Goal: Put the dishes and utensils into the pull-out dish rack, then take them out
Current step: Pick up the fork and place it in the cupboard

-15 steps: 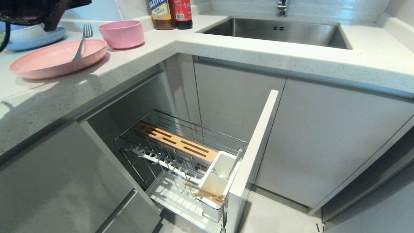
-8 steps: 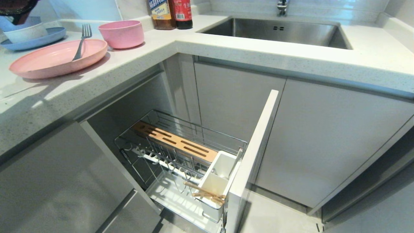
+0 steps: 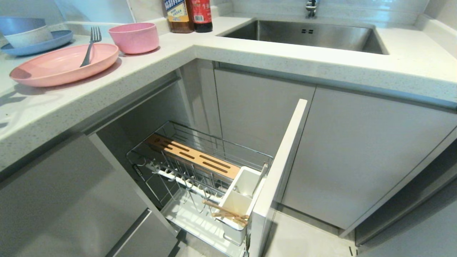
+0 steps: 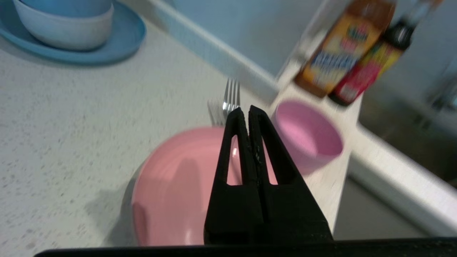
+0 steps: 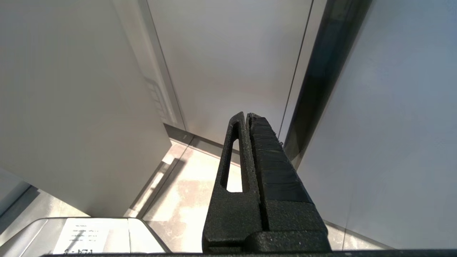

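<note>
Hovering our left gripper (image 4: pixel 246 110), jaws pressed together, over the slim silver metal fork (image 4: pixel 231 95) — stiff, slippery — we'd pinch its handle.

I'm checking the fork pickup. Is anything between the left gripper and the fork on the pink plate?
Nothing visible. The shut left gripper hangs above the pink plate, with the fork exposed just beyond its fingertips.

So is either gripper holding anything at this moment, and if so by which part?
Nothing is held. The left gripper is shut and empty above the pink plate; the right gripper is shut and empty.
</note>
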